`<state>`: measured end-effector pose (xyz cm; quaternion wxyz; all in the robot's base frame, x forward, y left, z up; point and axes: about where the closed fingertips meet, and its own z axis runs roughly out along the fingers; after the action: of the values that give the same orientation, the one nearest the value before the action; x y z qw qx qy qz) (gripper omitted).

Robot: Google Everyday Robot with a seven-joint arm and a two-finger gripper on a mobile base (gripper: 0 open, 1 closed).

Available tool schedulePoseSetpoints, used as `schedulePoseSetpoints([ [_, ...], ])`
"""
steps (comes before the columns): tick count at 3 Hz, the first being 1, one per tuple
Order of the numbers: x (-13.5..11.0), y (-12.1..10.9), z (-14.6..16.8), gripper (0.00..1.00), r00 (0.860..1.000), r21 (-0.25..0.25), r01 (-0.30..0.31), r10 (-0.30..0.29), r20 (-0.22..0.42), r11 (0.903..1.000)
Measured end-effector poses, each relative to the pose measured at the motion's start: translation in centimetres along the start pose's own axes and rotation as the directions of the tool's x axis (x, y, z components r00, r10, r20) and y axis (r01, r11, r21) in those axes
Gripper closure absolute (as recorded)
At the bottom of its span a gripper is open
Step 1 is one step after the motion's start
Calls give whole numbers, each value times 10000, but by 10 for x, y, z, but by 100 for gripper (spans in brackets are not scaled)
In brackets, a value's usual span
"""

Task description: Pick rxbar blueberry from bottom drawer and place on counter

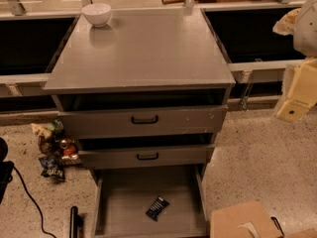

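The rxbar blueberry, a small dark wrapper with white markings, lies tilted on the grey floor of the open bottom drawer, toward its front right. The counter is the broad grey top of the cabinet above. My gripper, cream-coloured, hangs at the right edge of the view, well above and to the right of the drawer, beside the counter's right front corner. It holds nothing that I can see.
A white bowl stands at the counter's far left corner. Two shut drawer fronts with black handles sit above the open drawer. Snack bags lie on the floor at left, a black cable beside them. A brown cardboard box sits at lower right.
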<state>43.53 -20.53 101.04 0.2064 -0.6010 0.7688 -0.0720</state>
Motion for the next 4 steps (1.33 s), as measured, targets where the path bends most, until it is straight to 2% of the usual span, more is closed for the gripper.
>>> schedulePoseSetpoints([
  [1, 0, 0, 0, 0, 10000, -1, 2, -2, 1, 10000],
  [2, -1, 13, 27, 0, 9992, -290, 355, -350, 181, 9989],
  [3, -5, 42, 81, 0, 9913, -1081, 1017, -917, 943, 9889],
  [4, -14, 76, 134, 0, 9752, -2008, 1540, -1161, 1887, 9674],
])
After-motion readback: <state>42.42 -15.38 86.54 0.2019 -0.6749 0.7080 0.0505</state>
